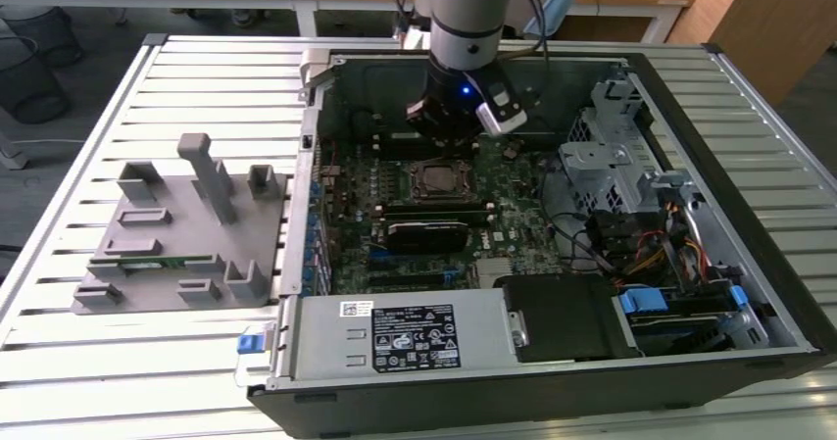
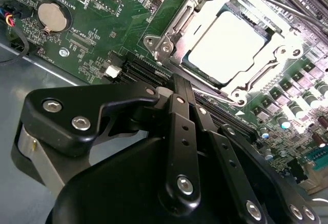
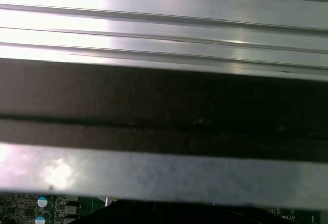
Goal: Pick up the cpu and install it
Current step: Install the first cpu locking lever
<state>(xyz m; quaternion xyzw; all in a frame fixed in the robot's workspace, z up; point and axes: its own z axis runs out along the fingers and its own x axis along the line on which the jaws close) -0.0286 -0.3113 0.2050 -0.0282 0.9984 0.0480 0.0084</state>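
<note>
Already the cpu (image 2: 229, 43) is lying flat in the open socket (image 2: 174, 37) on the motherboard (image 2: 113, 14), so the placing looks done, while the gripper (image 1: 445, 126) is hanging just beside it, its fingers clenched on nothing.

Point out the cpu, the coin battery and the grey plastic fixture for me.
cpu (image 2: 228, 47): second wrist view, middle of its shiny top.
coin battery (image 2: 53, 16): second wrist view, its round face.
grey plastic fixture (image 1: 176, 254): exterior view, its flat base.
</note>
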